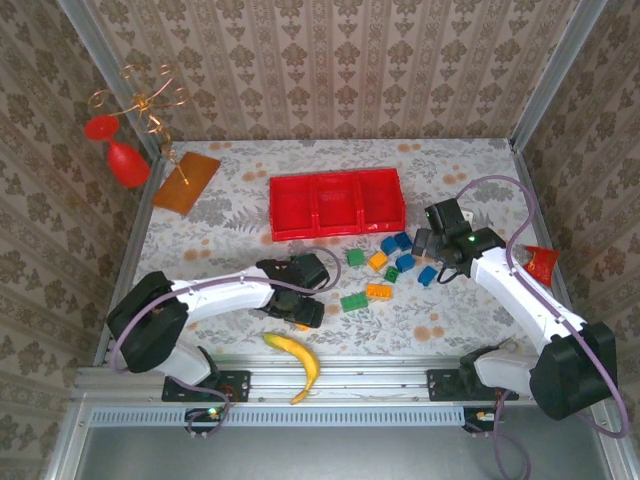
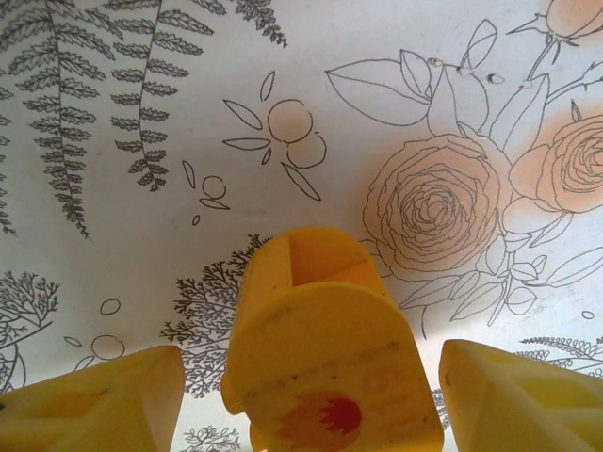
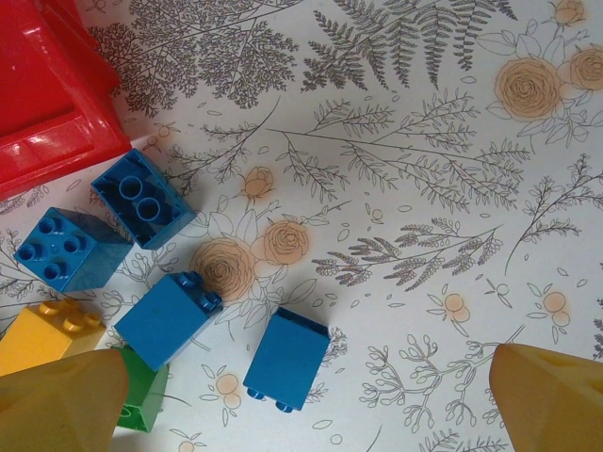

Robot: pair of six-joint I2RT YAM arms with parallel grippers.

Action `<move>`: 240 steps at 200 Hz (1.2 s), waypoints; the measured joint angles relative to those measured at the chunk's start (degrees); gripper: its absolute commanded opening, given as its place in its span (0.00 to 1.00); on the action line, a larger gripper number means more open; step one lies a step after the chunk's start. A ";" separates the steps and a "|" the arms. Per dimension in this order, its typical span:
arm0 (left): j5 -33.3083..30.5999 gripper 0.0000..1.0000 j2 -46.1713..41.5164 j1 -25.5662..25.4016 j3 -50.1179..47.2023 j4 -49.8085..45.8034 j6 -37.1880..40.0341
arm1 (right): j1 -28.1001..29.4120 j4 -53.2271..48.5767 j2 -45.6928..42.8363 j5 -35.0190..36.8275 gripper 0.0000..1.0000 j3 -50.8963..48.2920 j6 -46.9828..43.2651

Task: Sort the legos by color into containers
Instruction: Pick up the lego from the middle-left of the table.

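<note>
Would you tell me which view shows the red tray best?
The top view: the whole red tray with its three compartments is visible. The right wrist view catches just one corner.

No words, numbers or brand names can be read — just a blurred red mark printed on the orange round brick (image 2: pixel 325 344).

Red tray (image 3: pixel 38 94) cut off at the corner — green brick (image 3: pixel 149 395) half hidden behind a finger (image 3: pixel 57 405).
</note>
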 measured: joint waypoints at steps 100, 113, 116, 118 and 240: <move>-1.07 0.49 2.36 0.00 -0.35 0.96 0.24 | 0.00 1.25 0.02 -0.15 1.00 -0.02 0.02; -1.33 0.46 2.36 0.00 -0.35 0.98 0.28 | 0.00 1.36 0.00 -0.15 1.00 -0.02 0.02; -1.44 0.45 2.36 0.00 -0.35 1.01 0.26 | 0.00 1.40 0.02 -0.15 1.00 -0.02 0.02; -1.46 0.45 2.36 0.00 -0.35 1.01 0.26 | 0.00 1.40 0.02 -0.15 1.00 -0.02 0.02; -8.11 0.31 -2.40 0.07 3.23 0.68 2.21 | 0.09 3.39 -2.43 -0.44 1.00 -1.95 0.90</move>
